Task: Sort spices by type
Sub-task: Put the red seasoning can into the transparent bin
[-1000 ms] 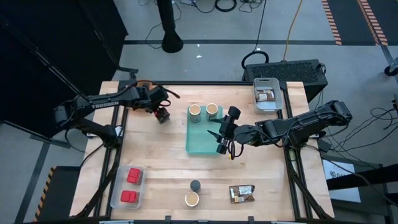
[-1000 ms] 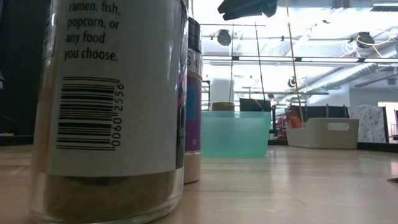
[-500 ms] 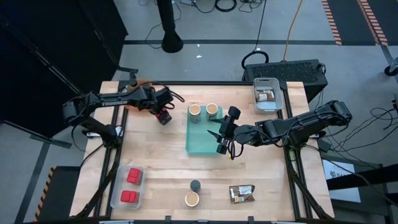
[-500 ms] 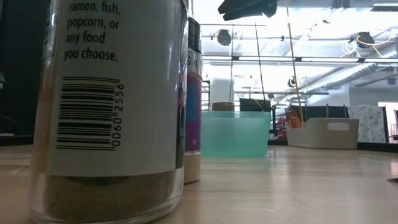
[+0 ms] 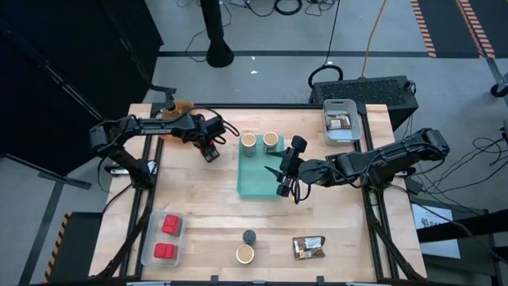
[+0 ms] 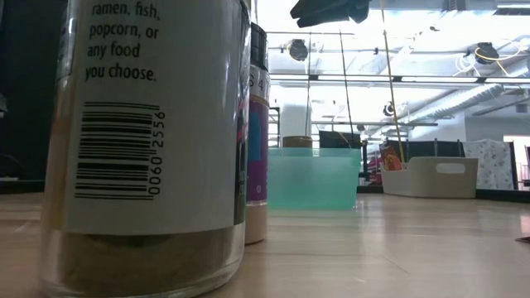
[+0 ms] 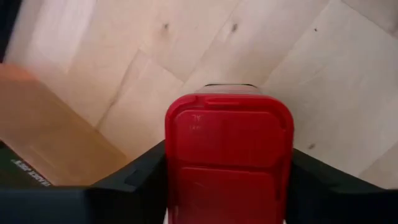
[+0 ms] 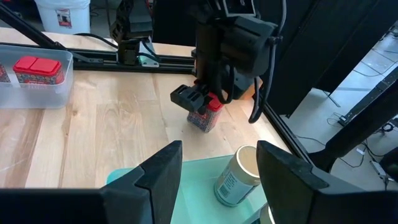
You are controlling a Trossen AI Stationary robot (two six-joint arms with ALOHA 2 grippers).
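A spice jar with a red square lid (image 5: 210, 151) stands on the table's far left part, left of the teal tray (image 5: 262, 183). My left gripper (image 5: 208, 148) is down over it, shut on its lid. Two tan round jars (image 5: 249, 141) (image 5: 271, 141) stand in the tray's far end. My right gripper (image 5: 282, 171) hangs open and empty above the tray's right rim. Near the front edge stand a small dark jar (image 5: 249, 236) and a tan jar (image 5: 244, 254), and a brown packet (image 5: 308, 247) lies there. My left gripper has the jar's red lid (image 7: 229, 155) between its two fingers (image 7: 140, 177), one on each of two opposite sides. The fingers come from above, pointing steeply down. In the right wrist view the jar (image 8: 204, 118) stands about upright with its base on the table.
A clear bin (image 5: 164, 238) with red boxes sits at the near left. A pale bin (image 5: 341, 121) with packets is at the far right. An orange tray (image 5: 184, 107) lies behind the left gripper. In the low view two jars (image 6: 141, 141) (image 6: 258, 132) fill the left.
My left gripper has come down toward the table over the red-lidded jar, rolling a little. The jar has stayed where it stood.
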